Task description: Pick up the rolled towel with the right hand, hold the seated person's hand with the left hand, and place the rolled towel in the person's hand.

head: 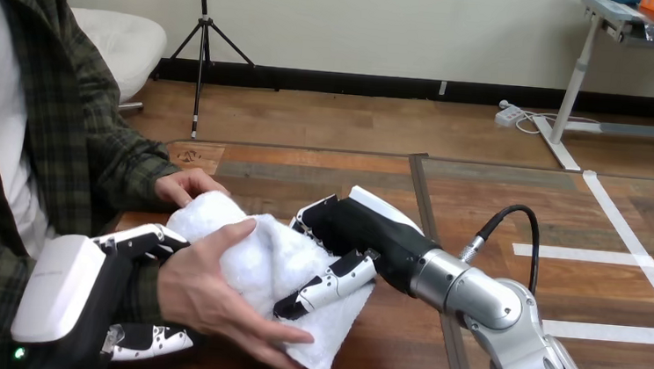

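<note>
The left hand (77, 293), nearest at the table's (380, 365) near left corner, was seen clamped round the person's wrist (162, 284), fingers closed above and below it. The rolled towel (269, 264) was cradled in the person's hand (209, 297), its long axis slanted from far left to near right, and pinched by the right hand (364, 231). If released early, the loosened roll could be unfurled or dropped.
</note>
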`<state>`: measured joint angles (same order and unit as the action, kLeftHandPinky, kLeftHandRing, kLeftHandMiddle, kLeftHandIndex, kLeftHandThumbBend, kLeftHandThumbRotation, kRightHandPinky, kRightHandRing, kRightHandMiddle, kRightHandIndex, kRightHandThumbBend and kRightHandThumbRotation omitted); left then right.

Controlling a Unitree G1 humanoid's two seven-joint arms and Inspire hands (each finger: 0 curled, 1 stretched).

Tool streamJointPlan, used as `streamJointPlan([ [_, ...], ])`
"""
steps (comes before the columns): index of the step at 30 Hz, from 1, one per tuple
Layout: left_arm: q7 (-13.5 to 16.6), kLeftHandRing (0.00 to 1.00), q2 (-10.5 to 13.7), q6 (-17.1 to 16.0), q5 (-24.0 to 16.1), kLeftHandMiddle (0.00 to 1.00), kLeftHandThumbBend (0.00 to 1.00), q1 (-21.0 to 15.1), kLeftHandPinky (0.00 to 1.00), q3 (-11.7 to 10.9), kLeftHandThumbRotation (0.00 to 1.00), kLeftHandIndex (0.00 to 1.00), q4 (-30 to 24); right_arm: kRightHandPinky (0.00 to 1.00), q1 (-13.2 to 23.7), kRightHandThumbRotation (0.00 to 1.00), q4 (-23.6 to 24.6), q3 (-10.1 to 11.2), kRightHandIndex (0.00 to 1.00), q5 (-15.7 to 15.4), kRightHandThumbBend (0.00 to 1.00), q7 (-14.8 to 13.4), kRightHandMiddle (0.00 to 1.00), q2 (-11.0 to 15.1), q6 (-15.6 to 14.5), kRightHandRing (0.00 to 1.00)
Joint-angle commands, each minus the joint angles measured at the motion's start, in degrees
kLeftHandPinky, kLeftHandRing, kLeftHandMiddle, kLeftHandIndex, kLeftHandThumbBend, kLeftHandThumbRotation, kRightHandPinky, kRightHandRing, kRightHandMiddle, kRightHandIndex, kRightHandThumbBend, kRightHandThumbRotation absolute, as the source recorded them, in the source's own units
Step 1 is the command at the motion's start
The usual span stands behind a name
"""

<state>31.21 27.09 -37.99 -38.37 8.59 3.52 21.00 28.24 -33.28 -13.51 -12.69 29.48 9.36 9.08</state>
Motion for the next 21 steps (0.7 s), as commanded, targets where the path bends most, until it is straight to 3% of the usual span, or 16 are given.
streamJointPlan([
  [1, -1.8, 0.49, -2.9, -1.0, 2.5, 0.52, 0.90, -3.3, 0.45, 2.2, 0.00, 0.54, 0.6, 0.19, 1.7, 0.00, 7.3, -1.2, 0.39, 2.3, 0.89, 1.6, 0.33, -2.0, 0.6, 0.25],
  [21, -3.3, 0.49, -2.2, -0.3, 2.7, 0.53, 0.91, -3.9, 0.46, 2.2, 0.00, 0.55, 0.4, 0.19, 0.6, 0.00, 14.6, -1.3, 0.39, 4.5, 0.87, 4.5, 0.33, -1.6, -4.7, 0.25],
])
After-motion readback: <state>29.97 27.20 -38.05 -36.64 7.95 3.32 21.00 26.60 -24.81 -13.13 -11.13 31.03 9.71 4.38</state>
